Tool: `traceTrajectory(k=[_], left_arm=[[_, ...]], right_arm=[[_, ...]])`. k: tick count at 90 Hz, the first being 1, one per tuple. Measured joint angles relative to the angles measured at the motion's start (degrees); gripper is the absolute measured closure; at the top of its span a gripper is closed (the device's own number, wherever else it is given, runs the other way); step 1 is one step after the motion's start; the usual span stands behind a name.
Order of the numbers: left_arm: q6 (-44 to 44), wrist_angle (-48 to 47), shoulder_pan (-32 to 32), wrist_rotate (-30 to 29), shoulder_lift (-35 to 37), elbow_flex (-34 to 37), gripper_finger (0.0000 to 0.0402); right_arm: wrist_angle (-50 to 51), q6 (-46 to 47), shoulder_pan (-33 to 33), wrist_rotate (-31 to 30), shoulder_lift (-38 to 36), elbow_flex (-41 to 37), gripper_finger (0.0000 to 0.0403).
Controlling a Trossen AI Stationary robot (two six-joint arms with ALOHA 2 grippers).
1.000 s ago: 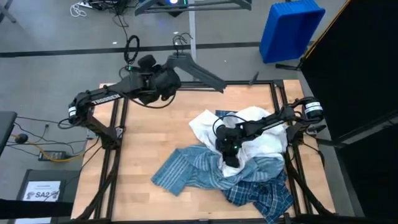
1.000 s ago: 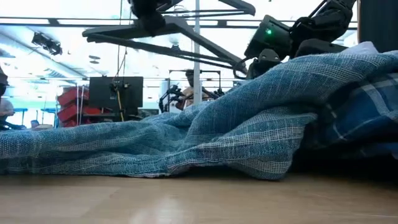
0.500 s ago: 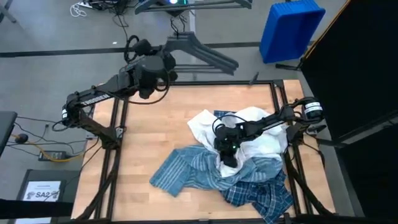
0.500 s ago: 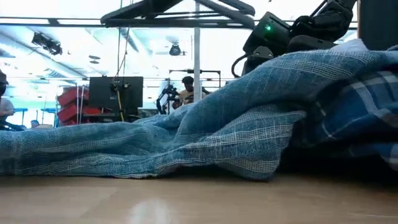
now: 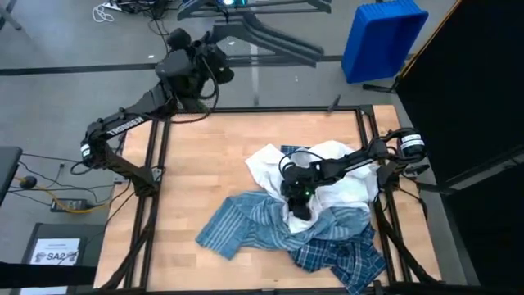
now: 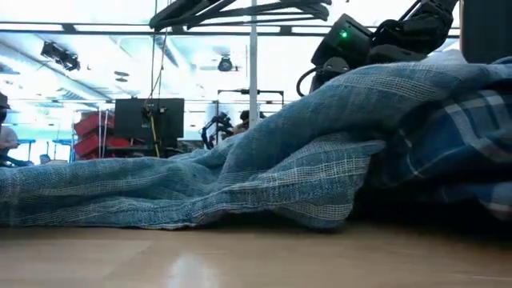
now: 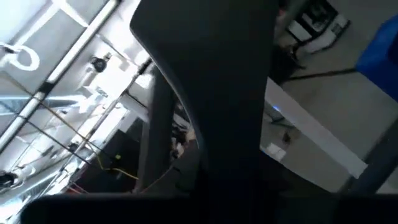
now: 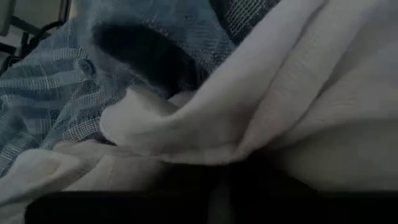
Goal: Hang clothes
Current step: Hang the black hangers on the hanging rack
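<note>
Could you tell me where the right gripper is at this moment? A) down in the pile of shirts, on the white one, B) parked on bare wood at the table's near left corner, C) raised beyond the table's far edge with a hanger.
A: the right gripper is down in the pile, on the white shirt beside the striped shirt; the left gripper has the hanger.

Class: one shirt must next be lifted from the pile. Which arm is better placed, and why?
The right. Its end effector is down on the white shirt in the pile; the left end effector is beyond the table edge with a hanger.
</note>
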State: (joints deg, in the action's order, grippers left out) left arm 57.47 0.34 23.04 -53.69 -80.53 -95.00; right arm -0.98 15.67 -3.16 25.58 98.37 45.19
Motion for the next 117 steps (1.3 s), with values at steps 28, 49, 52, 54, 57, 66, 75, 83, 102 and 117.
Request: traceTrajectory(k=[28,49,52,54,57,66,75,83,102,117], left_arm=[[0.4,2.8,6.0,5.3,0.0,0.0,0.0349],[-1.0,4.6,9.7,11.6,-0.4,-1.1,0.0349],[-1.1,4.5,10.4,12.6,-0.8,-2.2,0.0349],[-1.2,4.6,10.8,13.0,-1.2,-2.9,0.0349],[-1.3,4.5,11.5,13.5,-1.9,-4.0,0.0349],[-1.4,2.8,13.4,15.5,-4.8,-8.8,0.0349],[-2.4,-0.7,14.7,18.4,-8.6,-15.1,0.0349],[-2.5,-2.8,15.6,20.4,-12.5,-21.1,0.0349],[-2.0,-9.1,16.4,21.9,-21.3,-34.7,0.0349],[1.2,-9.2,16.3,21.9,-25.1,-39.2,0.0349]], right_arm=[[-5.1,-6.7,2.6,-1.4,0.0,0.0,0.0365],[-7.4,-7.1,6.7,-0.9,0.0,0.6,0.0362],[-7.5,-7.0,7.1,-0.8,0.0,0.8,0.0361],[-7.8,-7.0,7.4,-0.8,0.0,1.0,0.036],[-8.1,-7.1,7.8,-0.8,0.0,1.2,0.0359],[-10.0,-7.4,8.8,-0.8,0.0,1.8,0.0357],[-11.7,-7.4,9.7,-0.7,0.0,1.9,0.036],[-12.3,-7.3,10.4,-0.7,0.0,1.9,0.0364],[-12.2,-6.3,10.8,-0.7,0.0,1.9,0.0369],[-11.5,-5.5,10.9,-0.6,-0.1,1.9,0.0366]])
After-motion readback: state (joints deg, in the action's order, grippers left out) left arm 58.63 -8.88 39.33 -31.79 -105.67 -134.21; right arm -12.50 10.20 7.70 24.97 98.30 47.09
